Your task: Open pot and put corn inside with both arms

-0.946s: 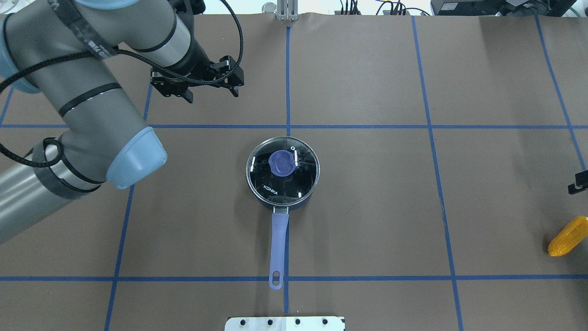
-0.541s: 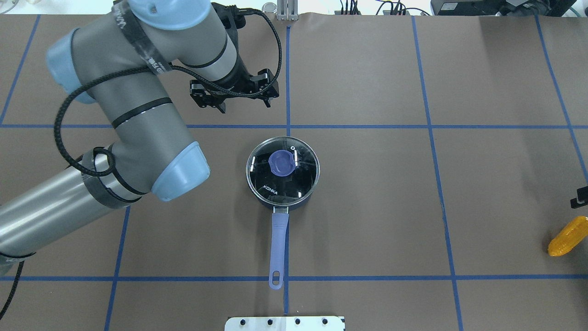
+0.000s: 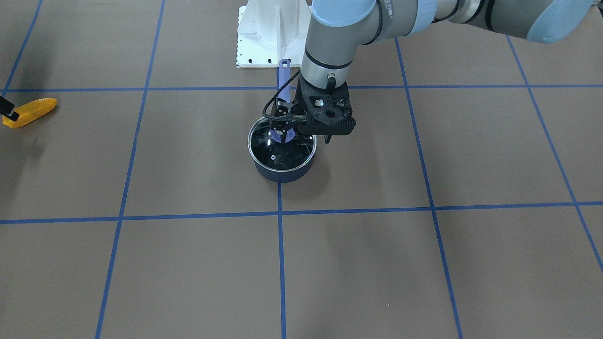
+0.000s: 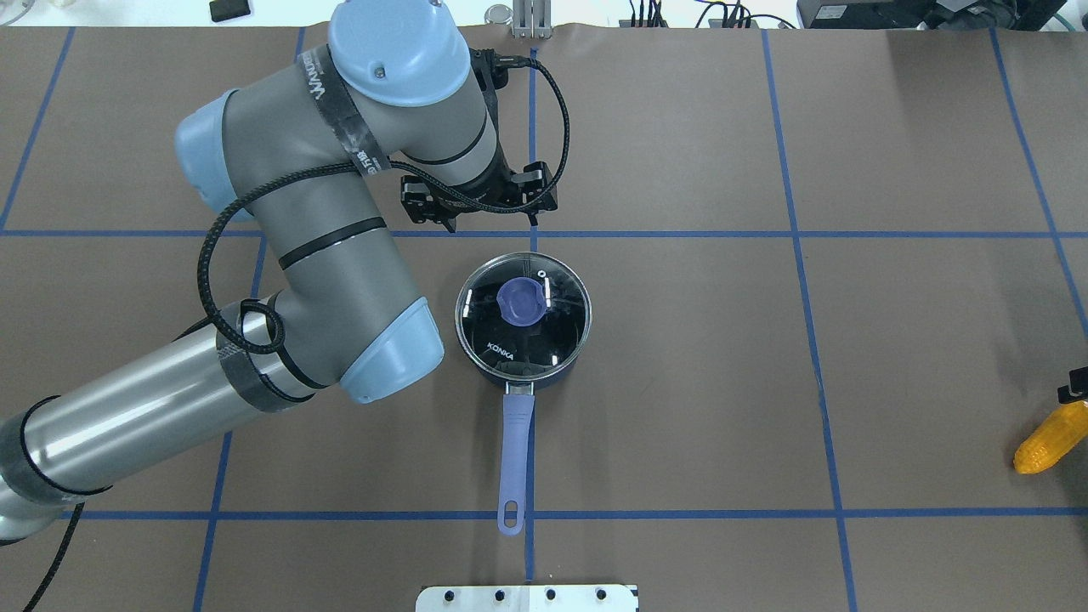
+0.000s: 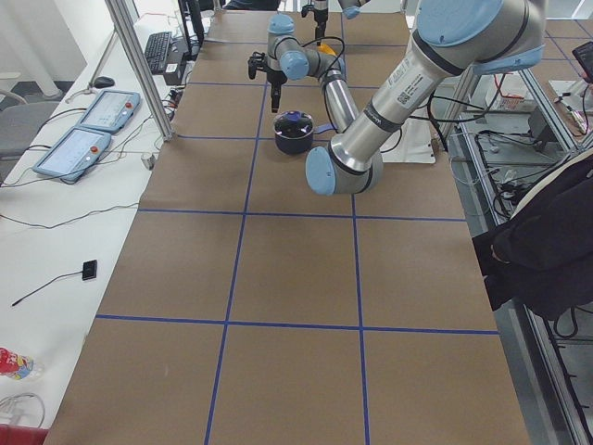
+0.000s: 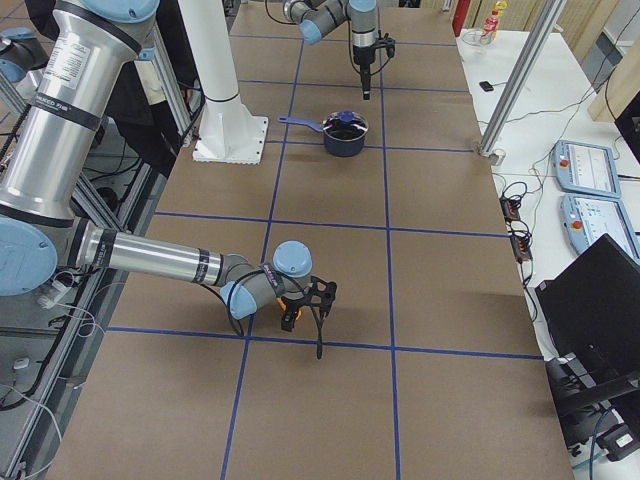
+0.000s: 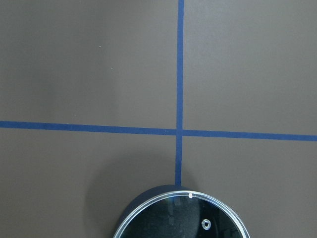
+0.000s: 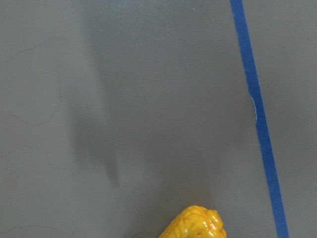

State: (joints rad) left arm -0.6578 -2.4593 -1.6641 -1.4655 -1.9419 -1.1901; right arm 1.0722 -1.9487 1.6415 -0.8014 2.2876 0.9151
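So far, nothing of the task looks done, and both of its steps are left. Going by the overhead view, the brown tabletop (image 4: 680,382) with its blue tape grid carries everything. The left arm (image 4: 323,255) comes in from eight o'clock and bends over the middle. The right arm (image 6: 150,258) lies low and stretched out in the right-side view, with its end over the tabletop at three o'clock. The pot (image 3: 280,174) stands near the middle, its lavender handle pointing to six o'clock, well apart from anything else. The glass lid (image 4: 510,344) sits flat on its rim, so the pot is shut. The corn (image 4: 1050,438) lies on the tabletop between three and four o'clock from the pot, far off, and has not been lifted. The left pincer (image 4: 491,223) hangs in the air at about twelve o'clock from the pot, jaws spread wide and empty, touching nothing; its wrist camera catches only the lid's far edge. The right pincer (image 4: 1076,384) shows just as a black sliver right beside the corn, and its jaws are wide apart. The purple knob (image 4: 520,301) on the lid is ungrasped. My reading is that the left side is lining up to take that knob while the right goes for the corn.
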